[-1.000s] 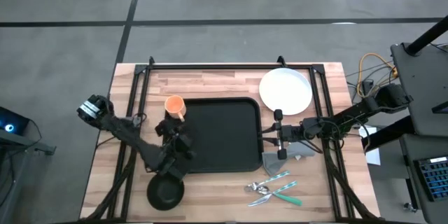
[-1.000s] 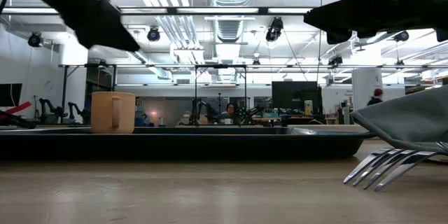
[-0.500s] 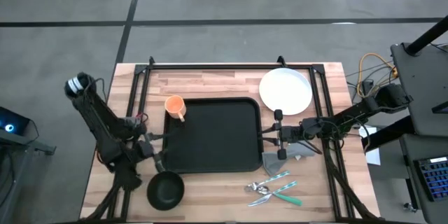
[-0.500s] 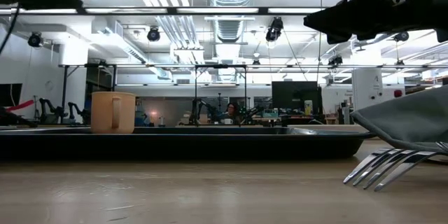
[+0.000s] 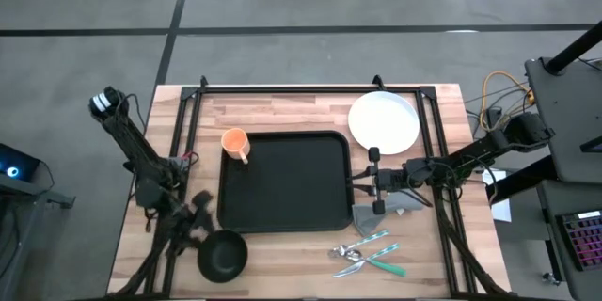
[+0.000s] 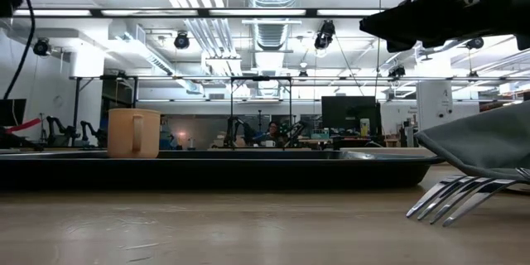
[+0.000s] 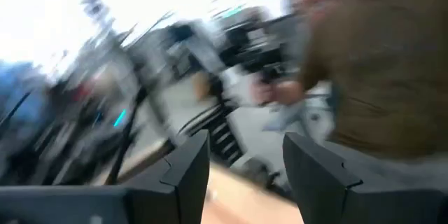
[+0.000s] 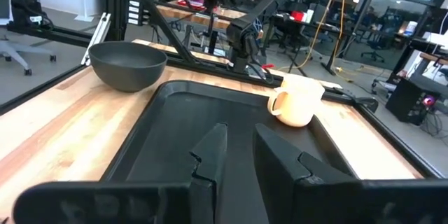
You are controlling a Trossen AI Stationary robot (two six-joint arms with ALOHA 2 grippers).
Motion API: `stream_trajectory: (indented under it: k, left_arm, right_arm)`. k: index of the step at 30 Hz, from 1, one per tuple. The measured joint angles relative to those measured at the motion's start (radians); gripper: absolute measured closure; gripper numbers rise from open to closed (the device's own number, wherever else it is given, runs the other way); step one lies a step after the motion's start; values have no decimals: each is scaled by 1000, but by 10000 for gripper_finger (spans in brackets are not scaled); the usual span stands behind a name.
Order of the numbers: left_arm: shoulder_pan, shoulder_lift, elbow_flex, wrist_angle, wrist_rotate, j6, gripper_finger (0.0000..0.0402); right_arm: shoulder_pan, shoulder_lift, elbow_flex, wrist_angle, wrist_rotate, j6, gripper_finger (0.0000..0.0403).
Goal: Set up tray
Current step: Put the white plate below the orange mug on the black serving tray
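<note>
The black tray (image 5: 284, 181) lies flat on the middle of the wooden table; its front rim (image 6: 215, 171) shows in the low view. My right gripper (image 5: 362, 183) hangs level above the tray's right edge, clear of it. Its fingers (image 8: 239, 147) stand a narrow gap apart with nothing between them. My left gripper (image 5: 193, 224) is open (image 7: 241, 161) and empty, near the table's left side between the tray and a black bowl (image 5: 222, 256). An orange cup (image 5: 234, 141) stands upright at the tray's far left corner.
A white plate (image 5: 384, 120) lies at the far right. A grey napkin (image 5: 381, 214) and cutlery (image 5: 367, 249) lie near the tray's near right corner. Black frame rails (image 5: 188, 122) run along the table's sides. A person in a brown top (image 7: 378, 63) shows beyond the table.
My left arm has swung away from above the tray's left part toward the table's near left, and its gripper now stands beside the black bowl. It has left the low view. The tray and the cup have stayed where they were.
</note>
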Motion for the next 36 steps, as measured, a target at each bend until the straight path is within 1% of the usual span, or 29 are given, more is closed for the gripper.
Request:
stream_trajectory:
  k: [1, 2, 8, 13, 21, 28, 31, 36]
  left_arm:
    - [2, -28, -3, -43, -38, -50, 240]
    - [2, -47, -4, -92, -51, -85, 240]
    - [0, -99, -3, -190, -72, -138, 240]
    - [0, -146, -8, -307, -83, -238, 240]
    - [0, -240, -75, -336, -83, -300, 240]
    - [0, -392, -195, -335, -82, -359, 240]
    - [0, -461, -197, -405, -80, -380, 240]
    - [0, -530, -202, -418, -79, -374, 240]
  right_arm:
    - [0, 0, 0, -2, 0, 9, 342]
    - [0, 0, 0, -5, 0, 9, 342]
    - [0, 0, 0, -24, 0, 10, 340]
    - [0, 0, 0, -28, -1, 18, 344]
    - [0, 0, 0, -28, -1, 18, 346]
    - [0, 0, 0, -28, -1, 19, 346]
    - [0, 0, 0, -29, -1, 18, 346]
    - [0, 0, 0, -41, 0, 15, 346]
